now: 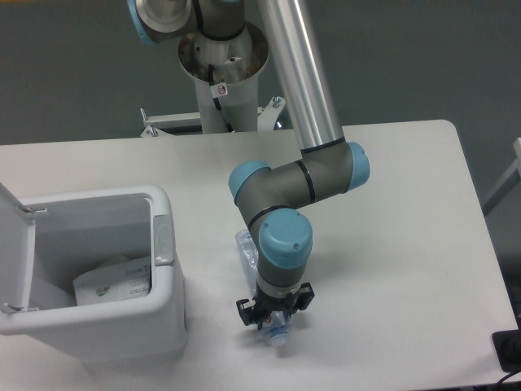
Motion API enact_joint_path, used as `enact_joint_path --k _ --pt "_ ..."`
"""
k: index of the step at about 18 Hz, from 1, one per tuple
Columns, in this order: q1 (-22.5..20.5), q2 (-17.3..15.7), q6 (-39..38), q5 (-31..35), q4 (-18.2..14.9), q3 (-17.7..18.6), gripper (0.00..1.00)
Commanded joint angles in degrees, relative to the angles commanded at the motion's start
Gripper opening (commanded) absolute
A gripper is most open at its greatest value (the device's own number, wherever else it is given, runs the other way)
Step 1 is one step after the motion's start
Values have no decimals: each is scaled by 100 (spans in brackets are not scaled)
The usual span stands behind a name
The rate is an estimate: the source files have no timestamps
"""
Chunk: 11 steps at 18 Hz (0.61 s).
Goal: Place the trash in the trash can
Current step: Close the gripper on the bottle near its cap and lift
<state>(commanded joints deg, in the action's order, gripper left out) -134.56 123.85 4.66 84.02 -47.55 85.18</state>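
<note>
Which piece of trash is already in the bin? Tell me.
The flat clear packet with the printed white label lies inside the open trash can. The crushed bottle is out on the table, under the gripper.

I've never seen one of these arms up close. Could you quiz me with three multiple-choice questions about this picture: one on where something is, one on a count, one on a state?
1. Where is the flat packet?
A. On the table
B. Inside the trash can
C. In the end effector

2. How many trash pieces lie on the table?
A. None
B. One
C. Three

3. The can's lid is:
A. Shut
B. Missing
C. Flipped open

Answers: 1 B, its label shows inside the can. 2 B, only the bottle, under the end effector. 3 C, it stands raised at the left.
</note>
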Motion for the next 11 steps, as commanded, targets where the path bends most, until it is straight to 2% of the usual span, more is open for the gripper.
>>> enact_joint_path --k 2,6,11 --pt "-26 -193 -70 -131 148 -281 60" --pt "-149 -475 -351 -781 808 -904 61" --pt "-193 -686 -1115 -1316 844 -1845 61"
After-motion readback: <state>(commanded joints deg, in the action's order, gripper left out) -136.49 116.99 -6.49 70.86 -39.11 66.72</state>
